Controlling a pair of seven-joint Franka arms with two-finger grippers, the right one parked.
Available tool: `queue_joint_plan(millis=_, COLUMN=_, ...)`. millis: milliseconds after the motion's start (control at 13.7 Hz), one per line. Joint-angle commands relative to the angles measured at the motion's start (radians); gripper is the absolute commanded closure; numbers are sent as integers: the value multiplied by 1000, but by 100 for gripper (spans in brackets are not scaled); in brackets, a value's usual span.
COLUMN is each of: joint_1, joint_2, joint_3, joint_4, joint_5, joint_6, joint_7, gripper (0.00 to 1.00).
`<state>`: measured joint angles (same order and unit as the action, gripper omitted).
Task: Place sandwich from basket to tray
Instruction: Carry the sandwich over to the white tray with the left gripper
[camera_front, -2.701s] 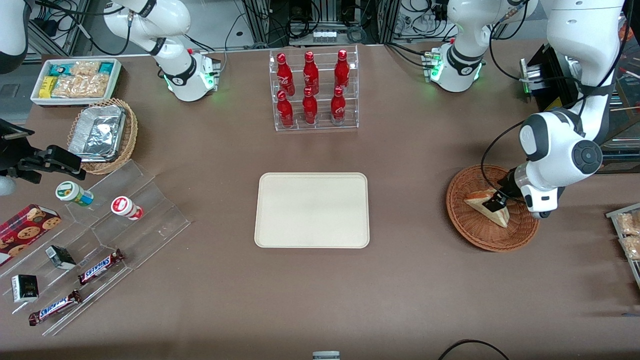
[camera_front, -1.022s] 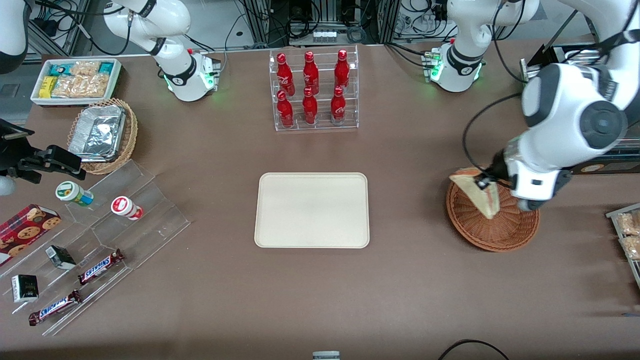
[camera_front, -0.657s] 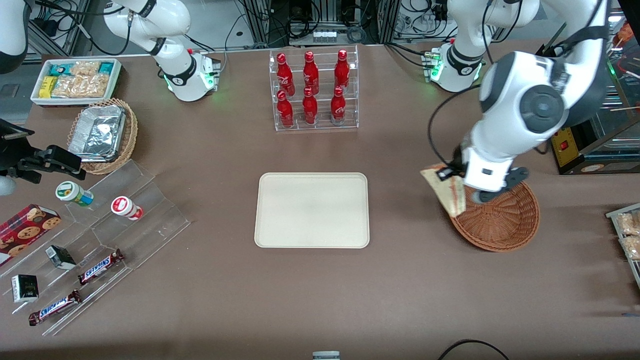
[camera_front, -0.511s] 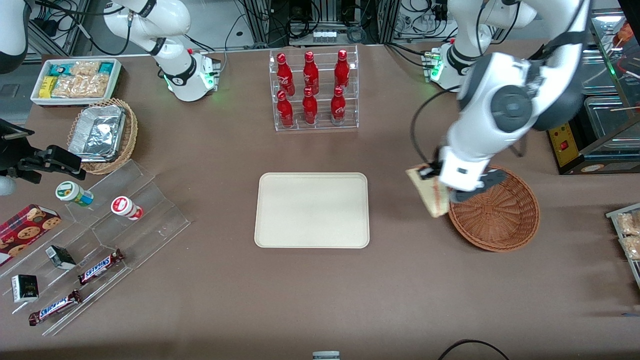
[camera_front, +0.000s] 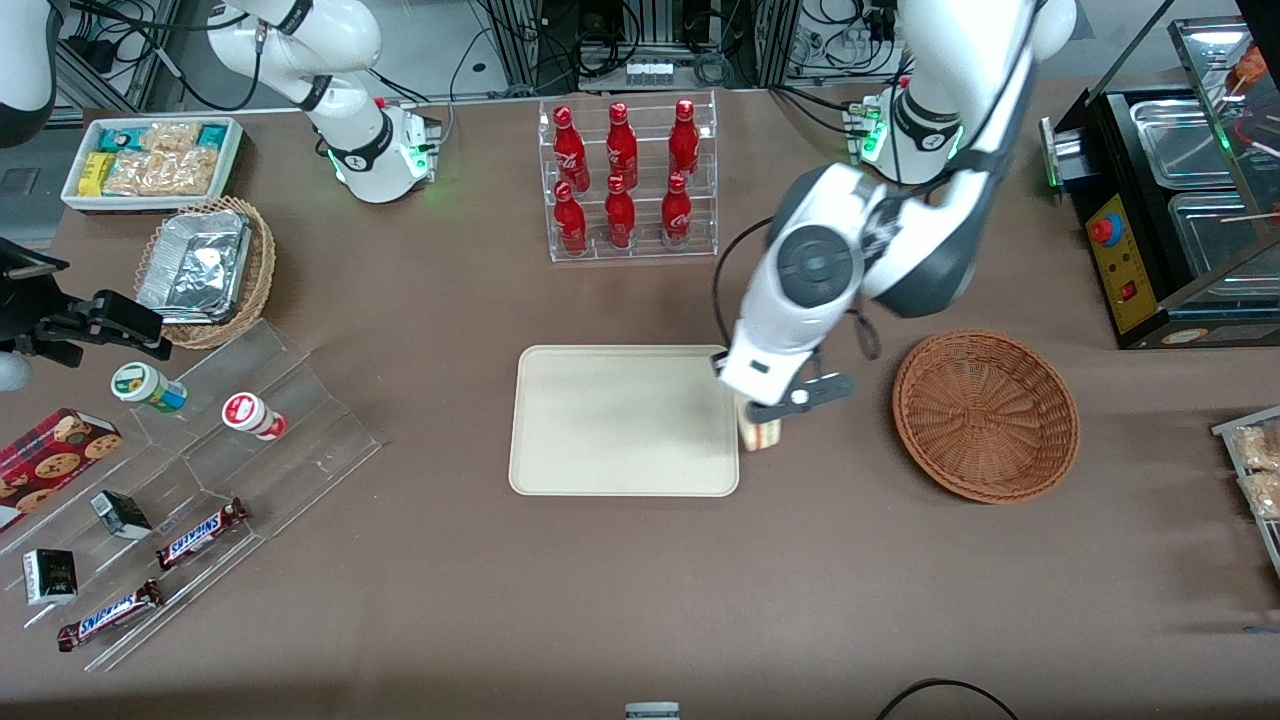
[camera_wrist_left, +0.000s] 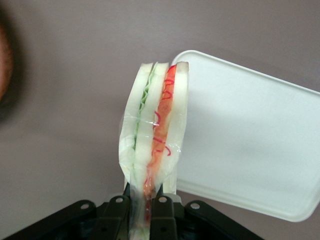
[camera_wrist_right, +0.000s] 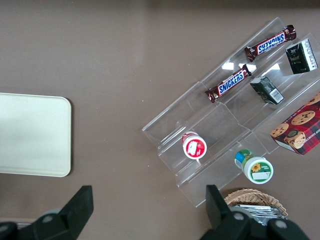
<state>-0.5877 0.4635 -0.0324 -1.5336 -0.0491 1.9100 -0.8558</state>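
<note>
1. Sandwich (camera_wrist_left: 152, 145) clamped edge-on between the end effector (camera_wrist_left: 147, 202) fingers (camera_wrist_left: 162, 205), wrapped in clear film, filling layers facing the wrist camera.
2. In the front view, sandwich (camera_front: 760, 433) is mostly hidden under the end effector (camera_front: 765, 405); it hangs above the tabletop (camera_front: 640, 590), just beside the tray (camera_front: 620, 420) edge that faces the basket (camera_front: 985, 415).
3. Sandwich is out of the basket, not on the tray.
4. Left arm reaches from its base toward table centre, elbow bent, wrist pointing down between tray and basket.
5. Rack of red bottles (camera_front: 625, 180) farther from the front camera than the tray.
</note>
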Motion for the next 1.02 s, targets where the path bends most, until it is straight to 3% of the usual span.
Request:
queue_joint_plan(millis=0, joint_1=-63, joint_2=89, joint_3=14, joint_4=53, joint_5=44, joint_6=58, joint_7=-14, gripper=93)
queue_joint_plan(millis=949, joint_1=-129, joint_2=245, joint_3=14, joint_4=53, joint_5=103, joint_6=231, joint_7=-22, gripper=90)
